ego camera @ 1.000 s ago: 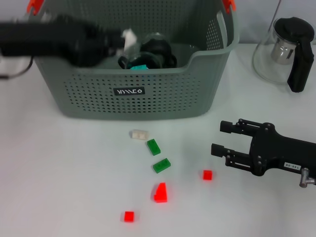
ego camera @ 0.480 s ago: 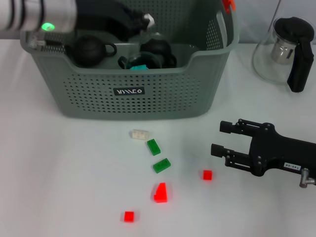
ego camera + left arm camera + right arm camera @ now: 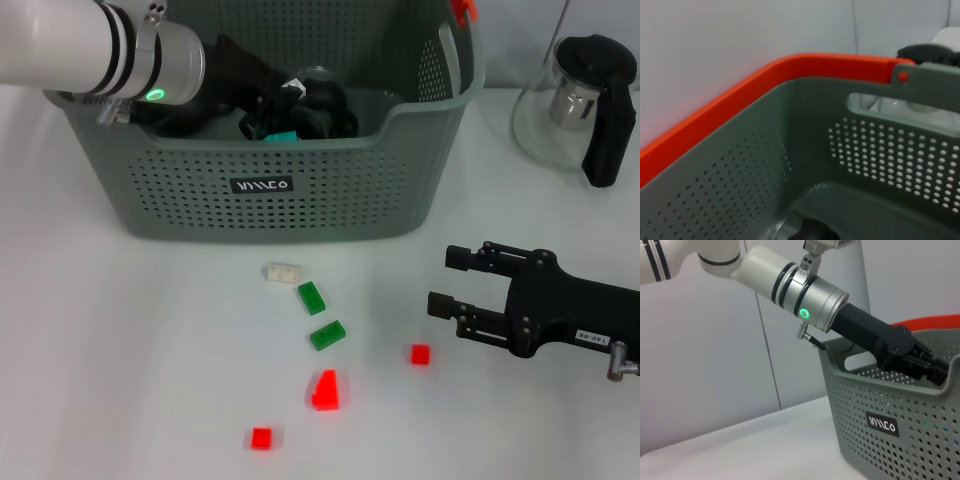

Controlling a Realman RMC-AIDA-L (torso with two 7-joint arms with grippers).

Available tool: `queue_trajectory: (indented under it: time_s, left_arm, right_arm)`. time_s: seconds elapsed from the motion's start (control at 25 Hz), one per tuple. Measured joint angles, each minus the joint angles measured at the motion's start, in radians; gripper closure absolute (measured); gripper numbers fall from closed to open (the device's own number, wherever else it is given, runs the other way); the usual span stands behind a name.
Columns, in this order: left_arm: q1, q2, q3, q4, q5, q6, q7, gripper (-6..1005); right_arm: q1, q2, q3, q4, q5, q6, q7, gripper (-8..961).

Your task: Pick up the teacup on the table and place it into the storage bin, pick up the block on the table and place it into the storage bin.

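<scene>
The left gripper (image 3: 285, 95) reaches down inside the bin (image 3: 300, 200) from its left rim, its black wrist crossing the wall and its tip buried among dark items on the bin floor; its fingers are closed on an item. Next to the tip lie a dark, rounded cup-like shape (image 3: 325, 105) and a teal piece (image 3: 283, 136), both inside the bin. The left wrist view looks along the bin's perforated inner wall towards its orange handle (image 3: 765, 82), with a dark object just visible at the bottom. The right wrist view shows the left arm (image 3: 805, 292) with a green ring light angling down over the bin's rim.

The bin stands at the back of the white table (image 3: 120, 350), its black label (image 3: 262, 185) facing the robot. On the table in front of it lie scattered blocks: a cream block (image 3: 282, 271) nearest the bin, two green blocks (image 3: 311, 297) (image 3: 327, 334) below it, a larger red block (image 3: 324, 391), and two small red cubes (image 3: 420, 354) (image 3: 261, 437).

The right gripper (image 3: 445, 282) rests low over the table at the right, fingers spread apart with nothing between them, pointing towards the blocks and near the red cube. A glass teapot (image 3: 580, 105) with a black handle stands at the far right, apart from the bin.
</scene>
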Motion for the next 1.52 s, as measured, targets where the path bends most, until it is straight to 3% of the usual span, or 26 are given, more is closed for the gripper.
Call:
queue_trajectory:
  time_s: [0.24,0.4,0.56,0.64,0.72,0.92,1.16,1.4,1.52]
  left_arm:
    - [0.003,-0.003,0.005,0.011,-0.002,-0.009,-0.028,766]
    - [0.019,-0.006,0.003,0.048,-0.018,0.016,-0.029,579]
    - [0.117,-0.004,-0.014,0.174,-0.184,0.113,-0.008,390]
    - [0.183,-0.002,-0.056,0.228,-0.305,0.19,0.043,296]
    - [0.231,-0.005,-0.143,0.232,-0.417,0.296,0.139,295]
    - [0.303,-0.006,-0.355,0.077,-0.57,0.572,0.448,293]
    - [0.377,-0.011,-0.464,-0.039,-0.496,0.701,0.742,291]
    - [0.392,-0.012,-0.469,-0.087,-0.384,0.71,0.783,293]
    - [0.376,-0.008,-0.465,-0.197,-0.278,0.675,0.85,295]
  right_arm:
    - [-0.001,0.0,0.0,0.0,0.0,0.003,0.0,269]
    - [-0.002,0.0,0.0,0.0,0.0,0.004,0.0,269]
    - [-0.002,-0.002,0.001,0.0,0.003,0.005,0.0,269]
    - [-0.002,-0.003,0.001,0.0,0.004,0.006,0.0,269]
    - [-0.002,-0.002,0.001,0.0,0.005,0.01,0.0,269]
    - [-0.001,-0.001,0.002,-0.001,0.006,0.011,0.001,270]
    - [0.003,0.0,0.002,-0.002,0.007,0.002,0.007,269]
    - [0.006,0.0,0.002,-0.002,0.007,0.002,0.008,269]
    - [0.005,0.0,0.002,-0.001,0.007,0.002,0.008,270]
